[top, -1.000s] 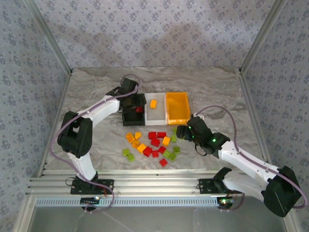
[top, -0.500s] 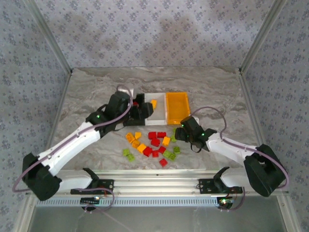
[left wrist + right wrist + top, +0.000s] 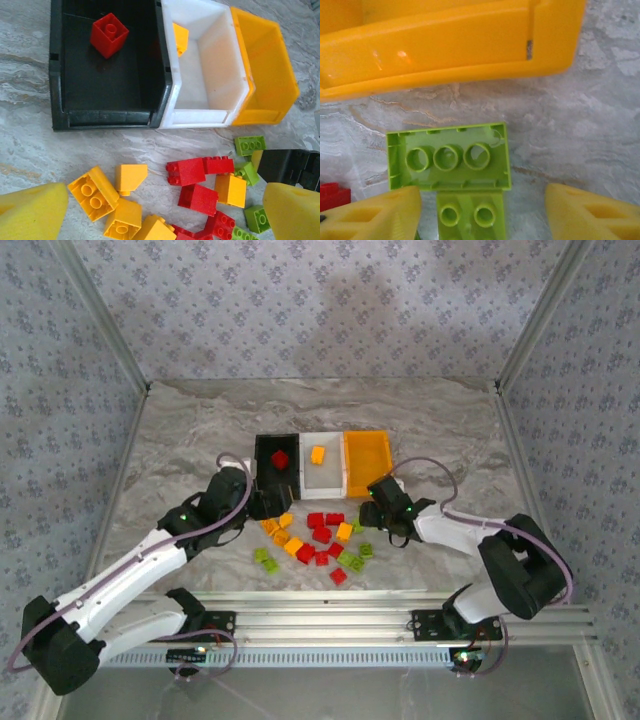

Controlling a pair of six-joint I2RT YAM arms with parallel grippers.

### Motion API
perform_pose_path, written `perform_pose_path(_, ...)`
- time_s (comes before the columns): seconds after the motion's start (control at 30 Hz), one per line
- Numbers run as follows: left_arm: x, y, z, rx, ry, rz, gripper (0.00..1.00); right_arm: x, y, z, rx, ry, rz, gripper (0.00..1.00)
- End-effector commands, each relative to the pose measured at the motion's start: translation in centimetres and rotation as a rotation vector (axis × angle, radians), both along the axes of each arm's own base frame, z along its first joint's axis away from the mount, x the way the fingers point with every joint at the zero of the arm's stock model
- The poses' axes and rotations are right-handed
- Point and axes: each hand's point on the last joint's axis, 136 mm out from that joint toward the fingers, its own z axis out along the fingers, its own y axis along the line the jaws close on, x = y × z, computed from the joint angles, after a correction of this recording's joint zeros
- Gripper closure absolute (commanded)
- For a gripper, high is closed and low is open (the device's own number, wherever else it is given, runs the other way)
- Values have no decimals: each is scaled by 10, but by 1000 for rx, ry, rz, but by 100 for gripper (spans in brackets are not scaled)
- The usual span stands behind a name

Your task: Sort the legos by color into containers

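item: legos [image 3: 318, 538]. loose heap of red, orange-yellow and lime green bricks on the marbled table [image 3: 180, 440], centre of the overhead view, just below the row of bins. i cannot give an exact count: several overlap, and the arms' black heads cover the heap's left and right edges.

containers: black bin [image 3: 272, 478], white bin [image 3: 322, 478] and orange bin [image 3: 368, 465], joined side by side, left to right. one red brick [image 3: 109, 35] lies in the black bin, top of the left wrist view. one orange-yellow brick [image 3: 180, 39] lies in the white bin a little left of its middle, partly hidden by its left wall in that view.

left gripper [image 3: 165, 215]: pads spread wide, one in each lower corner of its wrist view, both cropped by the frame. it hangs over the heap's left part, below the black bin.

right gripper [image 3: 480, 215]: pads apart, low in its wrist view, cut off at the bottom edge. a lime brick [image 3: 449, 159] lies hollow side up just below the orange bin's near wall. a second lime brick [image 3: 470, 216] touches it and sits between the pads, its lower half cropped. i cannot tell whether the left-hand pad touches either; the right-hand pad stands clear.
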Motion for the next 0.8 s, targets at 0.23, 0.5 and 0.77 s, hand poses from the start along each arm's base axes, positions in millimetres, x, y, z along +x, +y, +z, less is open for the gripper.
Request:
perform_pose_path(0.23,0,20,-18,54,26,77,0,-6,-20,-15,-122,72,-24,57)
perform_pose_path(0.5,1,27,-28,81,26,96,0,-7,-19,37,-47,-39,-18,73)
perform_pose_path(0.77,-3,29,-38,81,46,96,0,45,4,121,-4,-195,23,72)
